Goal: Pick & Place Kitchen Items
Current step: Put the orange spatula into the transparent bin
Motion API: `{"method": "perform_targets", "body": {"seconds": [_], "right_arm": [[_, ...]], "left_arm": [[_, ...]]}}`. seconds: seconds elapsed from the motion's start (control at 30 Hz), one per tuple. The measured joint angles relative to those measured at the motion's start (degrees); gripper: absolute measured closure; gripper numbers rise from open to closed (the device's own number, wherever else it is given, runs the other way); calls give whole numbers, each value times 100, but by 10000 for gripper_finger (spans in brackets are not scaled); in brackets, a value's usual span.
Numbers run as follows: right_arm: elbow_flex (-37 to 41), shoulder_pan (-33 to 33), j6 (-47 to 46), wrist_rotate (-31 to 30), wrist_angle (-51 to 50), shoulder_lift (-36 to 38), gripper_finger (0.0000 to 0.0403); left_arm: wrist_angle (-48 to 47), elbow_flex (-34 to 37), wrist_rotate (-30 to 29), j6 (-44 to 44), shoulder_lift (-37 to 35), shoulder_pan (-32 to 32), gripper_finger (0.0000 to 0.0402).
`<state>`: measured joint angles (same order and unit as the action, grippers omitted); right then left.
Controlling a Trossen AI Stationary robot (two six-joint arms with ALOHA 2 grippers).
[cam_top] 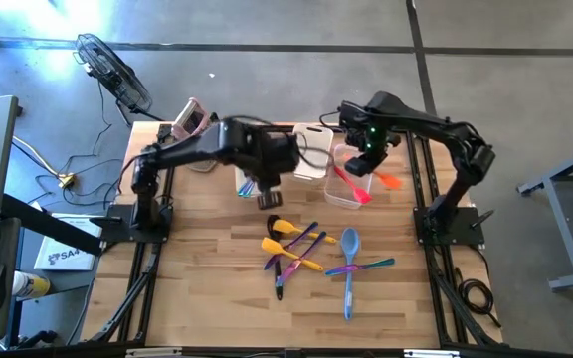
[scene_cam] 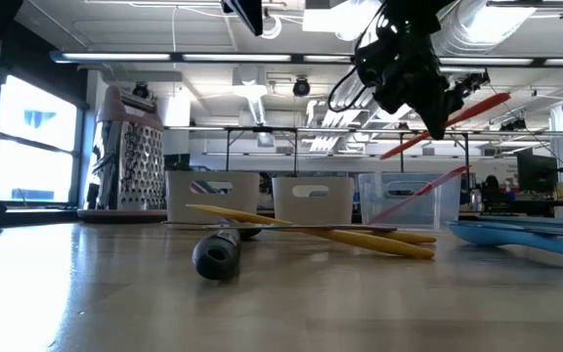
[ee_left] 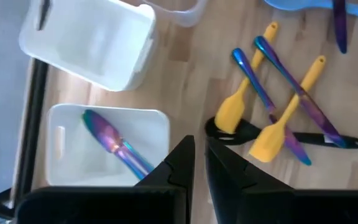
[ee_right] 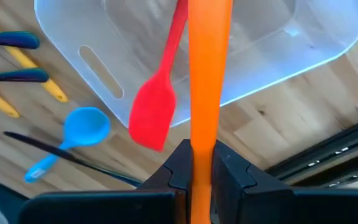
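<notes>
Holding an orange spatula [ee_right: 202,74] by its handle in the clamped right pincer [ee_right: 202,163], above the clear tub [ee_right: 303,43] at the desk's [cam_top: 207,298] far right. Leaning over that tub's rim, a red spatula [ee_right: 156,106], blade out past the wall. Hovering over the white tubs [ee_left: 98,40] at the desk's far middle, the left pincer [ee_left: 199,163], jaws pressed together and gripping nothing. Lying inside one white tub, a purple spoon [ee_left: 114,142]. Waiting in a loose crossed heap mid-desk: yellow spatulas [cam_top: 291,231], purple utensils [cam_top: 311,239], a black piece [cam_top: 279,279], a blue spoon [cam_top: 349,261]. Judging these light, slim and stiff in the handle, with softer blades. Likely slippery on smooth handles. Gripping mid-handle, across the narrow width, seeming safest; topmost pieces first, to avoid dragging neighbours.
</notes>
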<state>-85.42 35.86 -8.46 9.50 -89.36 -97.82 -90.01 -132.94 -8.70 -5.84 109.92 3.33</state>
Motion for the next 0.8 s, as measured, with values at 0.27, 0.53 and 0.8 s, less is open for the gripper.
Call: {"method": "perform_targets", "body": {"seconds": [0.27, 0.53, 0.8], "right_arm": [[-95, -9, -40, -14, -58, -440, 376], [-95, 33, -116, 133, -35, -844, 376], [-93, 106, -201, 302, 234, -1068, 376]], "left_arm": [[-1, -2, 115, 450, -94, 615, 371], [-1, -3, 382, 890, -126, 1062, 371], [-1, -4, 388, 1152, -124, 1284, 371]]}}
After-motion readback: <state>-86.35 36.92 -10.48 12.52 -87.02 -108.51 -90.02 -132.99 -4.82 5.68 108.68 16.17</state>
